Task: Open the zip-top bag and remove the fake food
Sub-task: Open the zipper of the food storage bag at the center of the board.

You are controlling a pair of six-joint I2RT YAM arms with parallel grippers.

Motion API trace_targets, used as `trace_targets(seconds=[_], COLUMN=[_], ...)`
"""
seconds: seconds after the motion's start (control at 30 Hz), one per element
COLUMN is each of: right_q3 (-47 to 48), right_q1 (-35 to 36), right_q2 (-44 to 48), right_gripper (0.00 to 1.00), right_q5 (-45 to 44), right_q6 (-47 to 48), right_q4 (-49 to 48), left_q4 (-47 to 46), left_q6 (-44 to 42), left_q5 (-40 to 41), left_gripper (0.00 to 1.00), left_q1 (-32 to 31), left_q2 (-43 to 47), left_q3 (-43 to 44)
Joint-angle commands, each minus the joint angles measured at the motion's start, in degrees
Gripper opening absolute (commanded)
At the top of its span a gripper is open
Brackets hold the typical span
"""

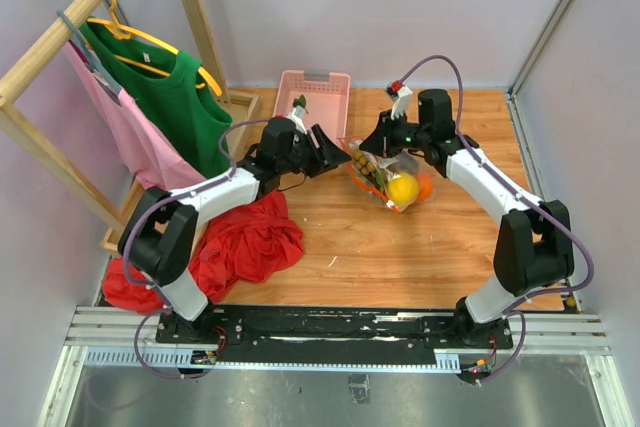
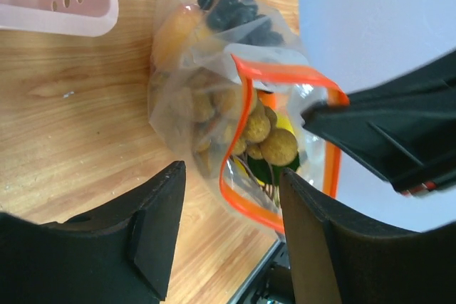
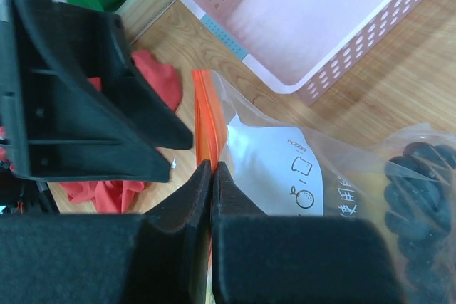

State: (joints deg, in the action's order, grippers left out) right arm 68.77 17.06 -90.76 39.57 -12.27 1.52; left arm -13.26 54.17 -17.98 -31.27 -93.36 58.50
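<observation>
Zip-top bag (image 1: 392, 182) lies on the wooden table (image 1: 420, 247) just in front of the pink basket (image 1: 313, 97) and a little to its right, with both arms meeting at its mouth. From the overhead camera I can make out the tan-brown bunch, the yellow lemon (image 1: 403, 189) and a bit of orange through the plastic; the grippers hide part of the mouth.

The left wrist camera gives me a closer view: the orange-red zip strip (image 2: 285, 75) is parted into a loop, and the tan-brown bunch (image 2: 267, 137) sits right at the opening. The dark purple bunch (image 2: 235, 12) is deeper in, at the end of the bag farther from the basket. All the fake food is inside the bag.

The left gripper (image 2: 229, 176) stands with its jaws well apart. The near lip of the strip runs between them, and I see gaps on both sides, so it grasps nothing.

The right wrist camera settles the other side: the right gripper (image 3: 212, 169) is clenched, fingers pressed together on the far lip of the zip strip. That view also shows the bag's white printed label (image 3: 285, 169), and the red cloth (image 3: 153, 76) lying left of the basket.
</observation>
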Motion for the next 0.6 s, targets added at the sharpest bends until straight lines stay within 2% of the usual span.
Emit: trace_targets(seconds=[0.0,0.17,0.23,0.37,0.4,0.57], right_q3=[1.17,0.89,1.10,1.30,1.29,0.84], right_q1=[1.18,1.16,1.14,1.21,1.26,1.14], right_q2=[-0.29,-0.35,-0.50,-0.81,-0.87,-0.72], right_gripper=[0.01,0.01,0.01,0.01,0.01,0.01], right_q5=[0.03,-0.37,-0.65,-1.91,-2.49,-6.22], right_q6=[-1.96,-1.91,-1.68,0.30,1.29,7.75], right_q4=[-2.26,-2.47,-2.44,-1.55,-1.09,1.76], left_q4=[2.03,9.29,11.47,11.30,12.19,19.52], left_q6=[0.32,-1.72,-2.79,-3.31,-3.79,-8.64], left_q5=[-1.49,-0.17,0.06,-0.61,-0.65,1.39], left_gripper=[0.59,0.56,0.46,0.14,0.10,0.00], left_q1=[-1.04,-1.43,-1.43,-1.43,-1.43,-1.39], left_q2=[-3.69,-7.54,-8.82,-9.45,-9.35,-6.24], left_q3=[4.45,8.84,9.68,10.53,11.10,13.32])
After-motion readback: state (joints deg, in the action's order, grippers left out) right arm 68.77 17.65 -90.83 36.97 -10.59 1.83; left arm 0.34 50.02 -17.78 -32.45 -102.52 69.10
